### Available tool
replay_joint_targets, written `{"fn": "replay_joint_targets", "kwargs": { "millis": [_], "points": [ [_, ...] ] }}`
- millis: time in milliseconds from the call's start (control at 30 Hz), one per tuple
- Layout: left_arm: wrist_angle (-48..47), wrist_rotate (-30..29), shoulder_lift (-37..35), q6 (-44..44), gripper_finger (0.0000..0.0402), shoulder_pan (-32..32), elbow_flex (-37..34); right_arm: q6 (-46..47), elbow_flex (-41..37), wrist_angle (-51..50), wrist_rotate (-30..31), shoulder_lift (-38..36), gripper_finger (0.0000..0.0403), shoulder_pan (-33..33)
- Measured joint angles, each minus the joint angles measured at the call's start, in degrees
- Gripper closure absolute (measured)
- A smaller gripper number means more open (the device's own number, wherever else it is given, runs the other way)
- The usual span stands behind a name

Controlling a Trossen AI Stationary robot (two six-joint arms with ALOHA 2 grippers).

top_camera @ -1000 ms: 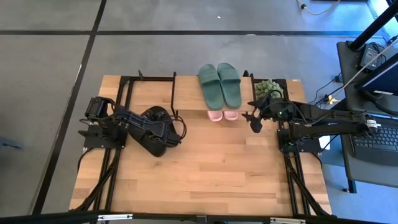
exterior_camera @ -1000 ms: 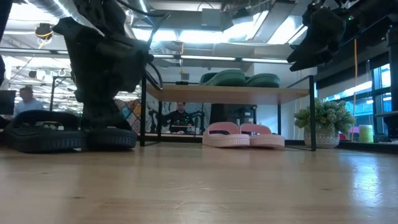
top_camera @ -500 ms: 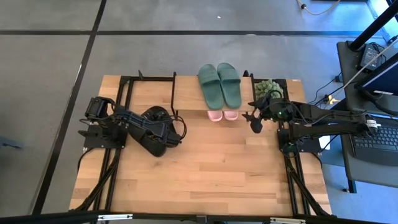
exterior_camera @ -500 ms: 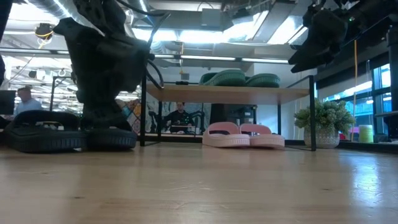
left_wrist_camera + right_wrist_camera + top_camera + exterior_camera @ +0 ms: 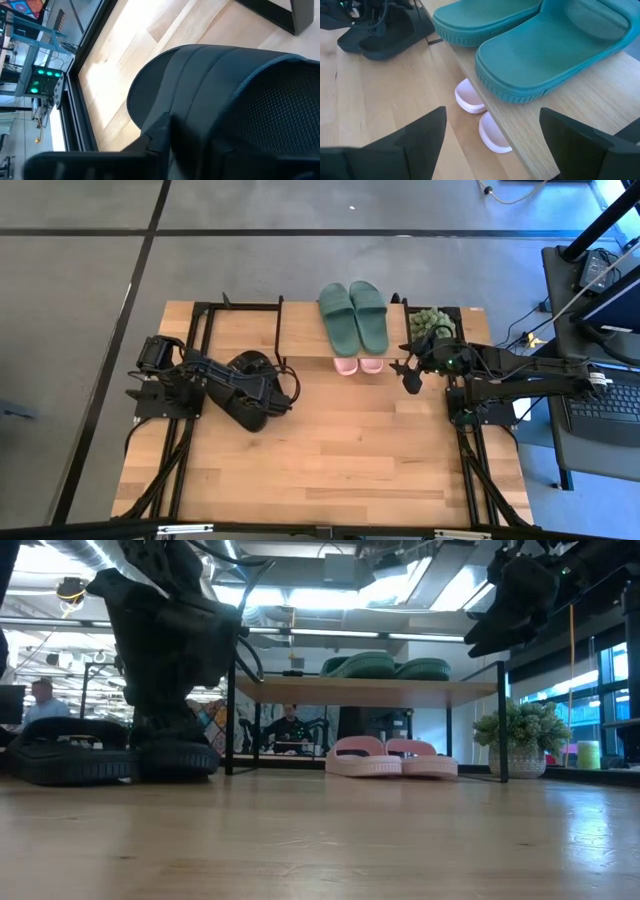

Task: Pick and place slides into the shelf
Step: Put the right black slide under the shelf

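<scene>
Two black slides (image 5: 247, 392) lie on the table left of the shelf (image 5: 300, 330), soles down. My left gripper (image 5: 262, 385) reaches down onto the one nearer the shelf (image 5: 176, 760) and is shut on it. The other black slide (image 5: 70, 756) lies beside it. A dark green pair (image 5: 353, 316) sits on the shelf's top board. A pink pair (image 5: 358, 365) stands under the board on the table. My right gripper (image 5: 410, 377) hangs open, high above the table at the shelf's right end, touching nothing. My left gripper is on the black slide's wide strap (image 5: 210, 95), with one finger (image 5: 156, 131) against the strap's edge. The other finger is hidden by the slide. The fingers slant down from the table's left. The slide's sole rests on the table.
A small potted plant (image 5: 432, 323) stands right of the shelf, close behind my right gripper. The shelf's thin black legs (image 5: 230, 730) stand between the black slides and the pink pair. The tabletop's near half (image 5: 330, 470) is bare wood. People sit in the room beyond.
Both arms have kept their places. In the low view the black slide under my left gripper has changed its outline a little: its top bulges higher than before.
</scene>
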Motion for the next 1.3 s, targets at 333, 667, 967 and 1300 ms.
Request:
{"fn": "replay_joint_targets", "kwargs": {
  "millis": [333,667,967,1300],
  "points": [
    [-0.04,0.25,-0.02,0.13,0.0391,0.0,0.0,0.02,0.01,-0.01,0.0,0.0,0.0083,0.01],
    [-5.08,1.93,-0.02,-0.22,0.0394,-0.02,2.56,0.02,0.0,-0.07,-0.02,0.0,0.0083,0.01],
    [-17.86,2.6,-0.02,-0.21,0.0397,-2.13,11.78,0.04,0.02,-1.02,-0.02,0.0,0.0083,0.0],
    [-24.32,10.39,-0.02,0.04,0.0398,-6.76,22.96,0.17,0.01,-2.62,-0.02,0.0,0.0083,0.0]
  ]
}}
